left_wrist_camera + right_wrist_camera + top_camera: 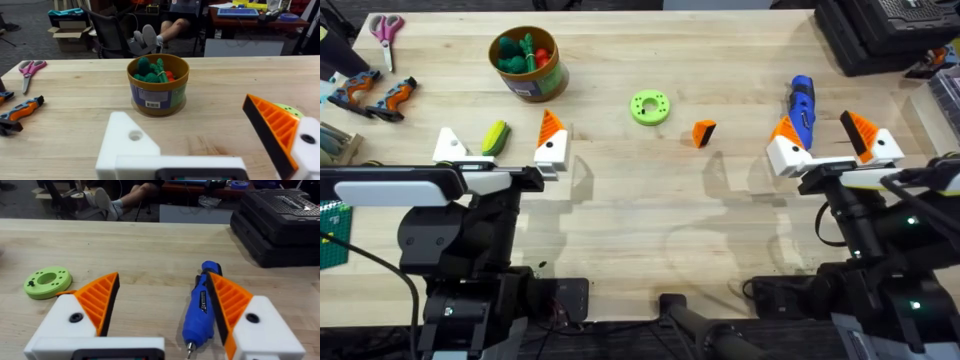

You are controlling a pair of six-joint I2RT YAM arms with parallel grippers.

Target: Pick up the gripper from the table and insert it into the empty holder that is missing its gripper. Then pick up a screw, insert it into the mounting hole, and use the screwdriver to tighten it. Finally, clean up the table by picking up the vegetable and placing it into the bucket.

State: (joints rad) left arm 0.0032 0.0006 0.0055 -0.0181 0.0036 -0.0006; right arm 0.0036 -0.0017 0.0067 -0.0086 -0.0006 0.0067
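Between right gripper [162, 305] fingers: nothing

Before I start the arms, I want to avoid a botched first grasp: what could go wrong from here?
The loose orange fingertip is small and wedge-shaped, so it may slip or tip when pinched. The left gripper has one bare white holder, giving poor grip. The blue screwdriver lies below the right gripper's fingers and could get knocked.

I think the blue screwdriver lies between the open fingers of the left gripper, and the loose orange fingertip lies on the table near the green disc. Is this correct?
One detail is wrong: the blue screwdriver lies on the table, not between the open fingers of the left gripper; the overhead and right wrist views show it. The loose orange fingertip does lie on the table near the green disc.
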